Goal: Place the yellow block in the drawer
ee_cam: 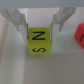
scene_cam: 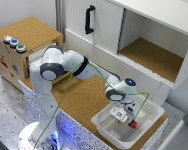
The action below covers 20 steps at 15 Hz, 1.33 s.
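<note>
In the wrist view the yellow block [ee_cam: 39,41], a small cube marked N and S, hangs above the white tub floor between my fingertips [ee_cam: 20,23]. The jaws press against its two sides. In the exterior view my gripper [scene_cam: 122,117] reaches down into the white plastic tub [scene_cam: 146,109] at the exterior view's right, and it partly hides the block there. The cork-topped box [scene_cam: 34,31] with three coloured buttons [scene_cam: 14,43] stands at the far left. Its drawer front and black handle do not show clearly.
A small red cube [scene_cam: 133,124] lies in the tub just beside my gripper; it also shows in the wrist view [ee_cam: 79,36]. A white cabinet with a vertical black handle [scene_cam: 88,19] and an open cork-floored compartment [scene_cam: 153,56] stands behind. The arm's base [scene_cam: 40,132] is at the front left.
</note>
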Each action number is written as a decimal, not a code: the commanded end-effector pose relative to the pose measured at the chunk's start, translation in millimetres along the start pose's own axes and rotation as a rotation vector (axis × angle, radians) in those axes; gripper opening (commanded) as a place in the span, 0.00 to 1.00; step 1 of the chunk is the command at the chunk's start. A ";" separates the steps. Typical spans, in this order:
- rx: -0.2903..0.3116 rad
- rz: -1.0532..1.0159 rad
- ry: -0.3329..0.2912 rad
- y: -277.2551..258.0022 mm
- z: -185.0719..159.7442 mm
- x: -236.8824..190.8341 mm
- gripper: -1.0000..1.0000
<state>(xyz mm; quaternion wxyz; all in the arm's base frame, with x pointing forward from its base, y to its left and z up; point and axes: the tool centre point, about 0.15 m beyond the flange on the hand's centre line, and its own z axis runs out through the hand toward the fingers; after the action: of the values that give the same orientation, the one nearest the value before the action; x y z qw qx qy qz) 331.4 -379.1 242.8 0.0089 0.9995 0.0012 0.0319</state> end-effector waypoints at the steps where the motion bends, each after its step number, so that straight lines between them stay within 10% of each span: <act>1: -0.032 -0.089 0.183 -74.7 -110.3 27.2 0.00; 8: 0.018 -0.349 0.346 -211.3 -201.9 68.1 0.00; 20: 0.228 -1.021 0.237 -468.6 -212.6 60.6 0.00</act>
<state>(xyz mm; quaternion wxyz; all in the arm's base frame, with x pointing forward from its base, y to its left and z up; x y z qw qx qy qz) 387.2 11.2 450.7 -0.0782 0.8950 0.4065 0.1662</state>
